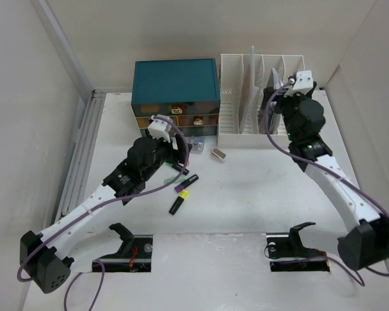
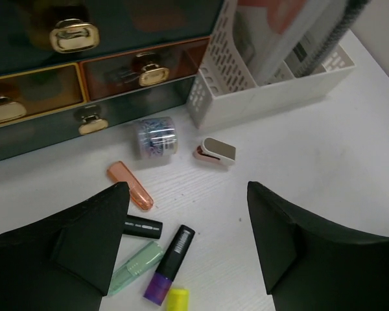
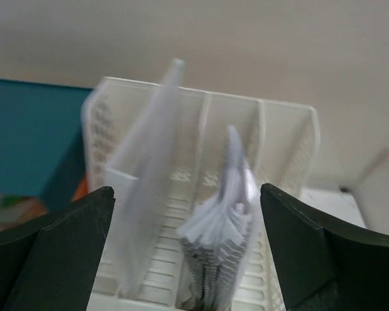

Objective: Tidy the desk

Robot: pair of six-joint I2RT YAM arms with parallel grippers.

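Top external: right gripper [image 3: 188,194] wide over rack [image 1: 236,97]; left gripper [image 2: 188,188] parted, seemingly empty, above open desk [image 1: 259,194].

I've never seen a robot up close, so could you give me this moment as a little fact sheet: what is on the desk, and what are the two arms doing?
surface: white desk
at the back: teal drawer box, white file rack to its right
in the rack: notebook, standing on edge
lying loose: markers and clip jar, in front of the drawers
left gripper: open, above the markers, holding nothing
right gripper: open, above the notebook, holding nothing
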